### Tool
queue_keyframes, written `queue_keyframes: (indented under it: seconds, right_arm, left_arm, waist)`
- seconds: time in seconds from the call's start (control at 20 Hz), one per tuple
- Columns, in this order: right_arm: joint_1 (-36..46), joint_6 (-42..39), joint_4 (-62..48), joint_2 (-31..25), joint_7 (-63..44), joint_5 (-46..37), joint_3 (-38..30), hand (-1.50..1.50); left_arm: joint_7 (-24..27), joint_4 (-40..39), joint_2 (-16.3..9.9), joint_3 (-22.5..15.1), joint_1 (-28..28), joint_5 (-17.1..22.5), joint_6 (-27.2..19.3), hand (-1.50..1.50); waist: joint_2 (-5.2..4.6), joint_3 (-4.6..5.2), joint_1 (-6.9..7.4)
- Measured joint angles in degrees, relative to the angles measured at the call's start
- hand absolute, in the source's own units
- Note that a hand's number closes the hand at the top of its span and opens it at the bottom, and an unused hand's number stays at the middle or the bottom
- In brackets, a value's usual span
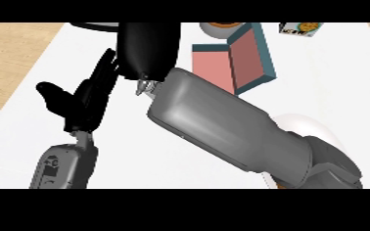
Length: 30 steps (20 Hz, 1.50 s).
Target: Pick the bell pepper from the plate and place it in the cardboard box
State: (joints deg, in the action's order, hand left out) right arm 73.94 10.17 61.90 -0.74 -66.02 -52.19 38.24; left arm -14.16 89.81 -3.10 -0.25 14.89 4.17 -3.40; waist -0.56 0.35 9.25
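Right hand point(148, 44) reaches across to the upper middle of the tabletop point(318, 78); whether its fingers are spread or curled, I cannot tell. Left hand point(86, 98) rests open at left. Cardboard box point(242, 61) sits near the top centre; no bell pepper shows.

left forearm point(63, 167): grey casing, rounded, small dark markings and screw dots on its face. left hand point(86, 103): matte black, slim fingers, stubby thumb. right forearm point(217, 127): broad grey shell, smooth, rounded edges, darker grey segment toward elbow. right hand point(148, 46): glossy black block; small metallic parts at wrist joint.
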Motion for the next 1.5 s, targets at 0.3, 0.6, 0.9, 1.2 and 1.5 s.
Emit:
queue_keyframes:
  seconds: [0.3, 0.6, 0.9, 1.2, 1.5]
  right_arm:
    - [3.41, 2.28, -5.74, -0.07, -1.61, 1.92, -0.94, 1.50]
    - [6.05, 4.05, -13.76, -0.04, -1.48, 0.77, -1.27, 1.50]
    - [6.25, 5.85, -21.69, 0.05, 0.19, 0.50, -0.93, 1.50]
    - [4.79, 7.44, -30.24, 0.30, 3.69, 2.02, -2.08, 1.50]
    - [0.82, 0.89, -36.90, 0.49, 6.08, 9.01, -4.92, -1.50]
  left_arm:
    - [0.48, 0.66, -0.43, 0.92, -1.26, -0.07, -0.52, 0.00]
    - [1.20, 0.93, -0.76, 1.77, -2.70, 0.07, -0.70, 0.00]
    - [0.98, 1.97, -1.42, 2.91, -3.56, 0.59, -0.82, 0.00]
    - [0.81, 3.57, -2.00, 3.60, -4.64, 1.02, -0.65, 0.00]
    - [0.29, 4.13, -2.26, 3.94, -5.07, 1.38, -0.54, 0.00]
  waist:
    - [-0.04, -0.05, -1.44]
    - [-0.07, -0.10, -3.39]
    - [-0.15, -0.17, -4.60]
    - [-0.26, -0.23, -5.31]
    - [-0.44, -0.25, -5.32]
